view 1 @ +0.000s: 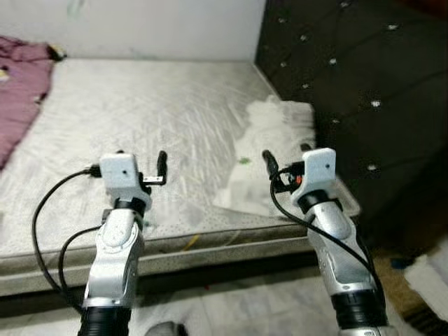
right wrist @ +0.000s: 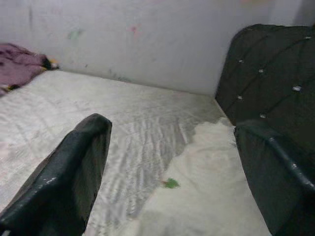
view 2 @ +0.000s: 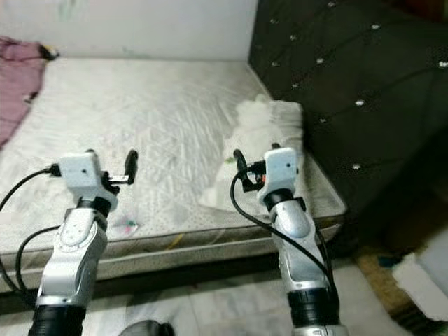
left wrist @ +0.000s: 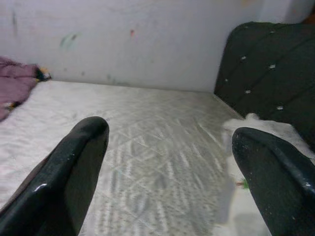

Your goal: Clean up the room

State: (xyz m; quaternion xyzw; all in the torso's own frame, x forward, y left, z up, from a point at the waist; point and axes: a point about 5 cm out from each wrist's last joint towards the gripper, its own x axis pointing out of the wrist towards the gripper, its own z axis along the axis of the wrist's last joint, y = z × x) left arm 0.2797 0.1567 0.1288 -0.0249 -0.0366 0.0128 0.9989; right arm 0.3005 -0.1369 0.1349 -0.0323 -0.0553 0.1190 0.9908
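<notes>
White cloth (view 1: 269,157) lies crumpled on the mattress (view 1: 140,119) by the headboard (view 1: 350,91), just ahead of the wide-open right gripper (view 1: 285,159), farther from the equally open left gripper (view 1: 140,164).

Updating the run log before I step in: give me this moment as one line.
phase: facing bed | left gripper: open, empty, over mattress | right gripper: open, empty, over white cloth | purple blanket: mattress far left
</notes>
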